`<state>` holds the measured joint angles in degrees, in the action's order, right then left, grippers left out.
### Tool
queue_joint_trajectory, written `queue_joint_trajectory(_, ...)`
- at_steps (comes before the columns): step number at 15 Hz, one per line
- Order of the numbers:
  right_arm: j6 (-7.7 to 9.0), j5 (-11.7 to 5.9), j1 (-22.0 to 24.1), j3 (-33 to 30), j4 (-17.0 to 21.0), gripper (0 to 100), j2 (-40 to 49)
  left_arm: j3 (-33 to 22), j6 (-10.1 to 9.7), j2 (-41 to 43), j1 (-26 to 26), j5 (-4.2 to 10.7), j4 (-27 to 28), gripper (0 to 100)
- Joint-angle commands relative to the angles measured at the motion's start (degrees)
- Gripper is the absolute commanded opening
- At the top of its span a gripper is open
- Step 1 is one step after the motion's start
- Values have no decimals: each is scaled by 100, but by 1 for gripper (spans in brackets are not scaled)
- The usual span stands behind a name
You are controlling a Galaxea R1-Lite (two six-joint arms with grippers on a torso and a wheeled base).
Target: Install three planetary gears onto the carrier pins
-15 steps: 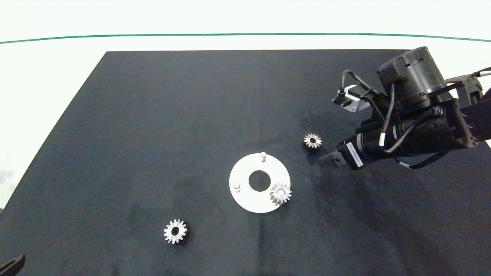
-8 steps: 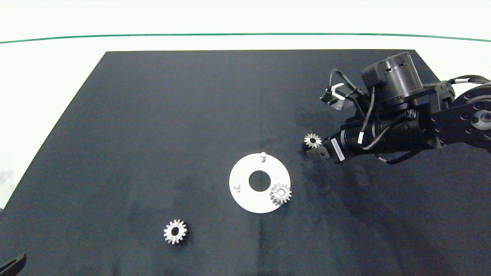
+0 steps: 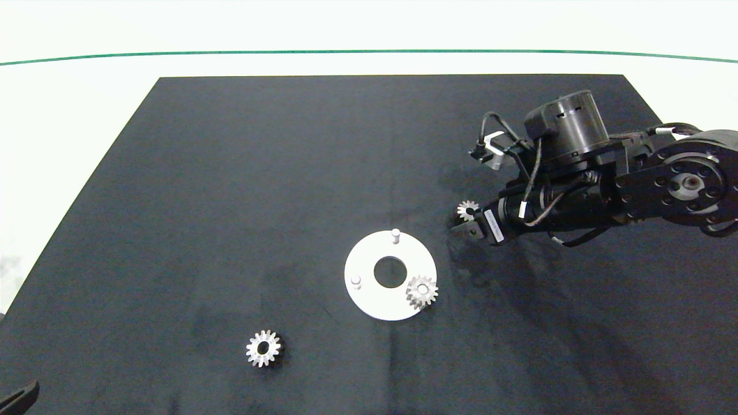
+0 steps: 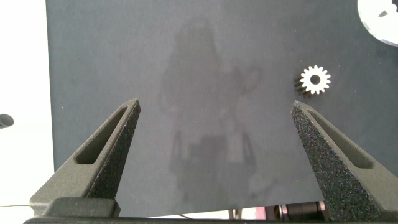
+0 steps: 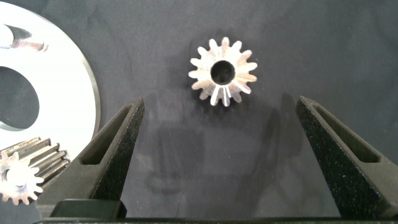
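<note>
A white carrier disc (image 3: 369, 300) lies mid-mat with two bare carrier pins (image 3: 395, 233) (image 3: 356, 280). One planetary gear (image 3: 421, 291) sits on the disc's near right side over the third pin. A second gear (image 3: 263, 347) lies loose on the mat at the front left. The third gear (image 3: 466, 208) lies right of the disc, partly covered by my right gripper (image 3: 468, 221). In the right wrist view this gear (image 5: 222, 73) lies flat just at the tips of the open right gripper (image 5: 221, 104), centred in the gap and untouched. My left gripper (image 4: 216, 106) is open and holds nothing.
The black mat (image 3: 230, 173) covers the white table, its edges near the arms. The left arm is parked at the front left corner (image 3: 17, 397). The left wrist view shows the front-left gear (image 4: 315, 79) and a corner of the disc (image 4: 380, 15).
My right arm has moved left and lower towards the gear right of the disc, and its open fingers now reach it. The gears and disc have not moved.
</note>
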<state>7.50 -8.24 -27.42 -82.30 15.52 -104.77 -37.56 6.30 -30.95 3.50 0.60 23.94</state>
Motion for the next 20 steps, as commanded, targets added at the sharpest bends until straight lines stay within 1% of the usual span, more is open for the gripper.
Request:
queue_joint_trajectory(1,-11,7,-1,-102,-5,100,-167,21,3,1,2,2,14,100)
queue_joint_trajectory(3,-29,7,8,-190,-14,100,-272,29,3,1,10,2,14,100)
queue_joint_trajectory(5,-29,51,8,-296,-23,100,-352,29,3,1,10,2,14,100)
queue_joint_trajectory(9,-29,51,17,-463,-23,100,-387,47,3,1,2,2,14,100)
queue_joint_trajectory(20,-47,77,105,-550,-23,100,-571,56,3,-16,10,-33,14,100)
